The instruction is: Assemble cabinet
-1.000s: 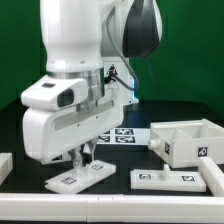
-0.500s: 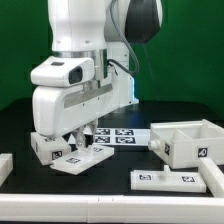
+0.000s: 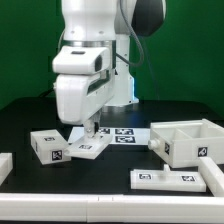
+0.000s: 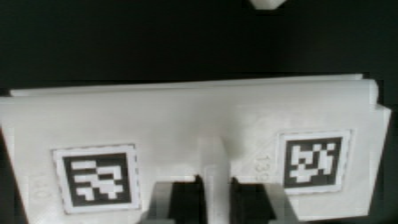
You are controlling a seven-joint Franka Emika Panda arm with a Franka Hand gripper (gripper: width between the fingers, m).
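Even, bright light; exterior view crisp, wrist view slightly soft (tags legible).

arm casing [image 3: 92, 25]: white, smooth rounded shells
joint cap [image 3: 150, 22]: black, domed
cable [image 3: 124, 60]: thin, black, seen beside wrist
gripper [image 3: 88, 130]: boxy white body, grey front panel, short slim fingers

Cabinet [image 3: 186, 143] cut by exterior view's right edge; wrist-view tags [image 4: 93, 178] legible.

White cabinet [image 3: 178, 146] with black-and-white square tag [image 3: 203, 143]; white panel [image 4: 196, 120] bearing two similar tags [image 4: 93, 178]; white arm [image 3: 85, 85]; black table [image 3: 100, 188]; green backdrop [image 3: 190, 70].
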